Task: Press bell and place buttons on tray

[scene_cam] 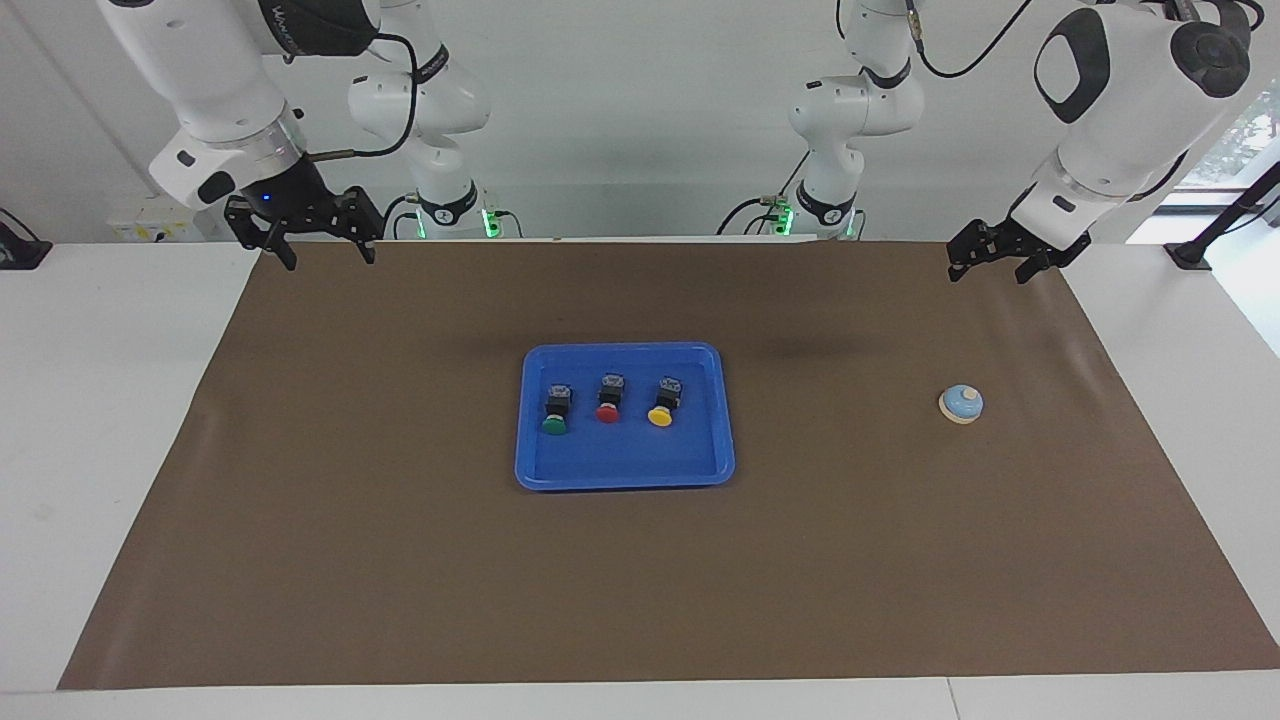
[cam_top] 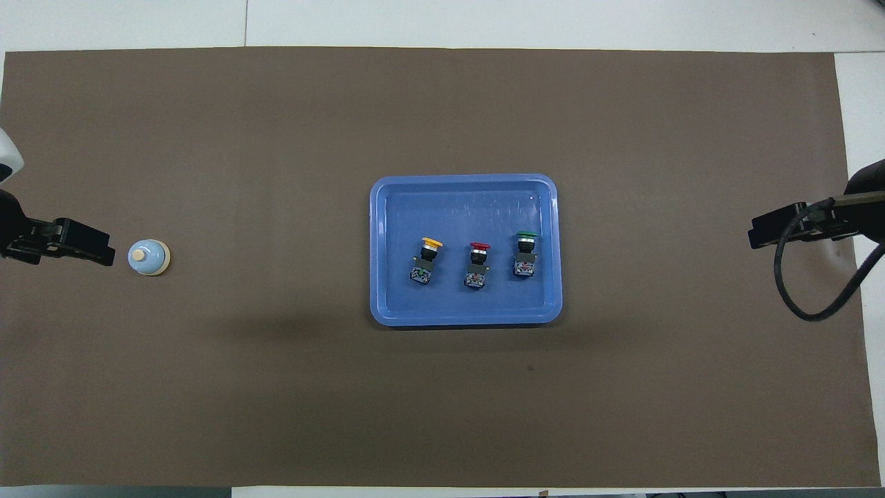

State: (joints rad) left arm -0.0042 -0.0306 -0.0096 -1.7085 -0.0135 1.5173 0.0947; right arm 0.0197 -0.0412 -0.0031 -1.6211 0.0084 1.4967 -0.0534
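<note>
1. Tray (scene_cam: 625, 470) — a bright-blue rimmed rectangle lying flat near the middle of the brown mat (scene_cam: 400, 580).
2. Buttons — three switches lie in a row inside the tray: the green button (scene_cam: 556, 410) toward the right arm's end, the red button (scene_cam: 609, 398) in the middle, the yellow button (scene_cam: 664, 401) toward the left arm's end. Each lies on its side, cap pointing away from the robots. None remains on the mat.
3. Bell (scene_cam: 961, 404) — a light-blue dome with a cream knob, standing alone on the mat toward the left arm's end, well apart from the tray.
4. Left gripper (scene_cam: 1005, 262) — raised over the mat's left end, near the middle of that side, clear of the bell; its jaws are released and hold nothing. In the overhead view its tip (cam_top: 76, 242) appears just beside the bell, but the facing view shows it high and not touching.
5. Right gripper (scene_cam: 320, 250) — waiting above the middle of the mat's right side, jaws spread and empty.
6. Step in hand, as judged: the placing part looks complete; whether the bell has been pressed cannot be told from the scene.
7. Next move, if a press is still due: the left gripper would need to come over the knob and descend straight onto it — lightly, since an off-centre push could slide the small bell.
</note>
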